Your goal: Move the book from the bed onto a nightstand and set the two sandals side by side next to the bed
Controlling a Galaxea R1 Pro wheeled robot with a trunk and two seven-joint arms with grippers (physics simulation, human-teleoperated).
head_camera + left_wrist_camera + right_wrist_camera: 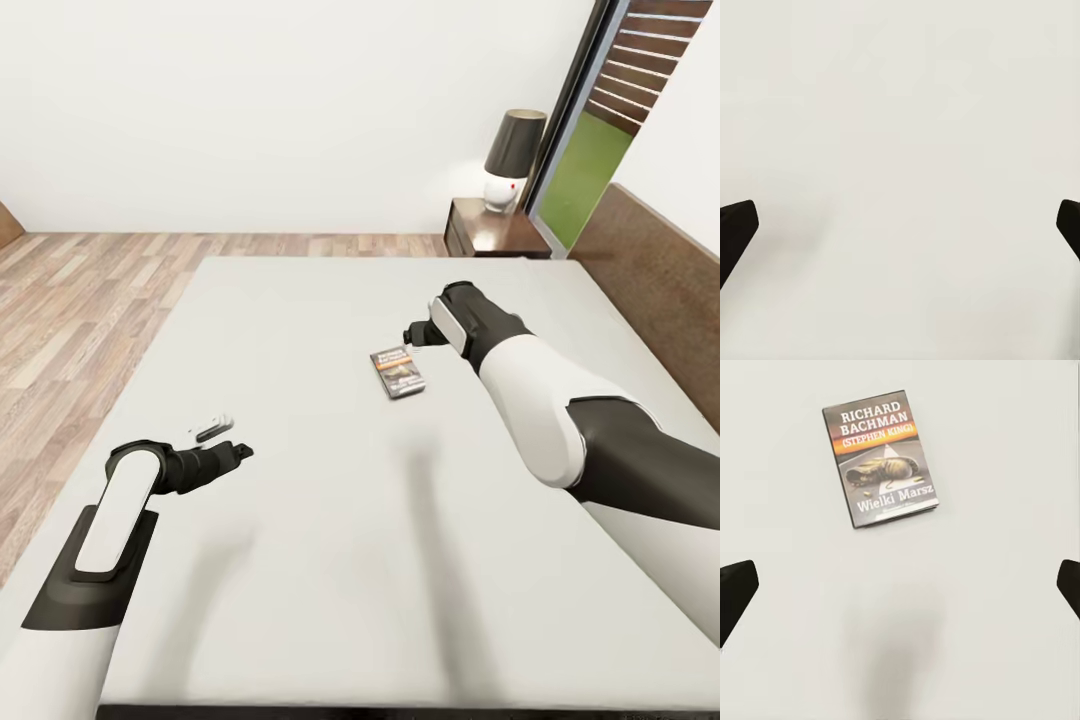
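While both arms reached out over the bed [300, 560], the book [399, 372] lay flat, cover up, near the mattress middle, a bit toward the headboard [660, 290] side. Right gripper [415, 333] hung just beside the book's far corner, not touching it. In the right wrist view the book [882, 459] sat ahead of the fingers [735, 589], clear of both tips; tips stood at opposite frame edges, so spread wide, nothing between them.

Left gripper [240, 452] hovered over the mattress near its left edge, well apart from the book. Left wrist view: fingers [735, 232] likewise spread wide over bare mattress, holding nothing. The small pale piece just beyond the left gripper was part of that arm's own wrist.

Open room: bare mattress all around the book, no obstacle between it and either arm. Floor [70, 310] ran open along the bed's left edge and past the foot to the wall. Nightstand [490, 230] stood off the bed's far right corner, beside the window [585, 160], with a lamp [508, 160] on its back part; top surface in front of the lamp looked bare. Headboard bounded the right side.
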